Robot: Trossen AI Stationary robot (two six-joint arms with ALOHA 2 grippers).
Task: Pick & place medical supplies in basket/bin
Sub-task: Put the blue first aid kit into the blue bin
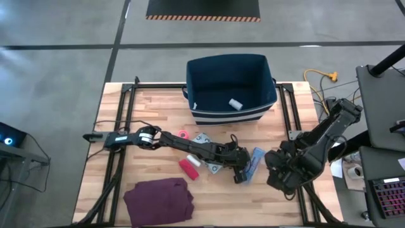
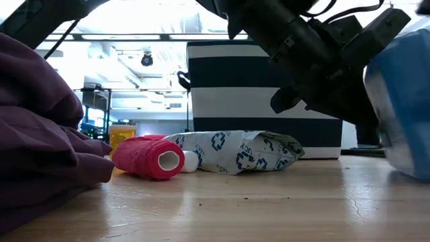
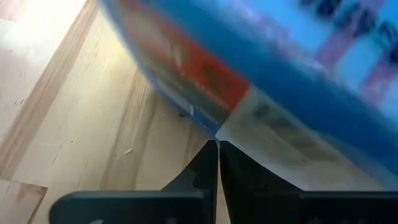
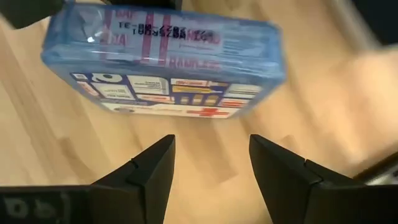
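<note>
Blue and tilted up on edge, the first-aid pouch point(image 1: 254, 161) is at the left gripper in front of the bin and towards its right side, a glossy rectangular pack with a red cross and printed labels on its face point(image 4: 165, 68). The left gripper point(image 1: 242, 171) reaches across the table to it; in the left wrist view its two dark fingers point(image 3: 211, 180) are pressed together with no gap, right at the pouch's edge, and whether they pinch any of it cannot be told. The right gripper point(image 1: 278, 170) sits just beside the pouch on its other side, its fingers point(image 4: 146, 171) partly open with bare wood between them.

Left of the pouch lies a crumpled grey-white packet point(image 2: 235, 151) printed with dark blue symbols. Next to it is a red tape roll point(image 2: 148, 158), a soft cylinder lying on its side, with a small white roll point(image 2: 191, 161) tucked between it and the packet. A pink roll point(image 1: 183, 133) sits farther back, near the bin.

The navy fabric bin point(image 1: 266, 76) stands at the table's far edge, rectangular, with white stripes around its base. One small white roll point(image 1: 236, 104) rests inside on its floor.

A folded maroon cloth point(image 1: 158, 199) lies at the near left of the table. The tabletop is pale planked wood on a black frame, over a grey concrete floor point(image 1: 57, 69).
</note>
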